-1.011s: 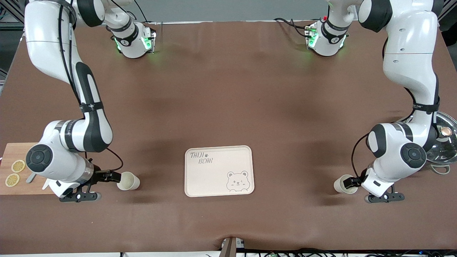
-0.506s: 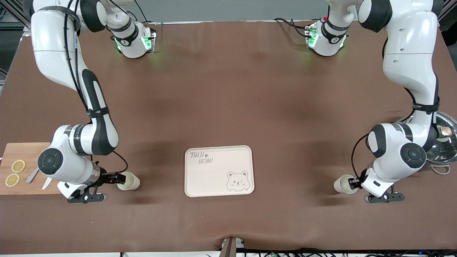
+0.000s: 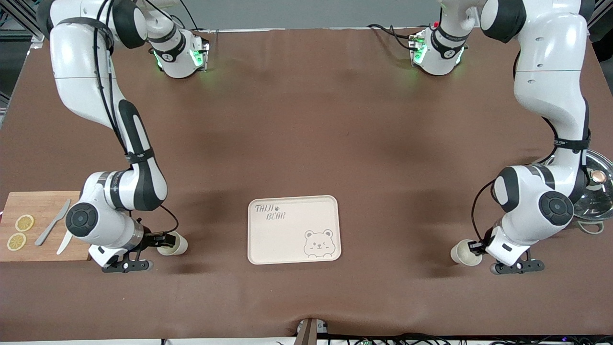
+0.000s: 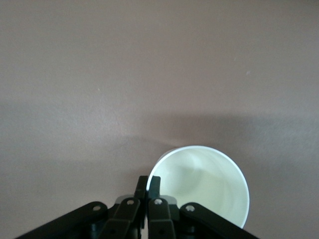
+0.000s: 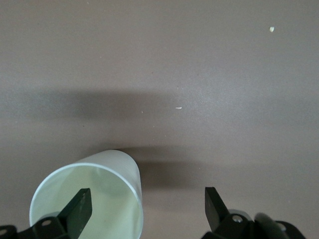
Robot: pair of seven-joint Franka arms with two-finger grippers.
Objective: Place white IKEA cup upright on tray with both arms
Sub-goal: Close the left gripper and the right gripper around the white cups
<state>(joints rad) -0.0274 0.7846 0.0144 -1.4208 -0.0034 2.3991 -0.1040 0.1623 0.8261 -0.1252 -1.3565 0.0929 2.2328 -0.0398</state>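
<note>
The cream tray printed with a bear's face lies at the table's middle, near the front camera. One white cup lies tipped toward the left arm's end. My left gripper is shut on its rim, one finger inside and one outside, as the left wrist view shows the cup and the gripper. A second white cup lies on its side toward the right arm's end. My right gripper is open, with one finger inside the cup and the gripper straddling its wall.
A bamboo cutting board with lemon slices and a knife sits at the right arm's end. A glass pot lid lies at the left arm's end.
My right arm has moved toward its cup and one finger has entered the mouth. The left gripper's cup has tipped a little, its mouth now showing more.
</note>
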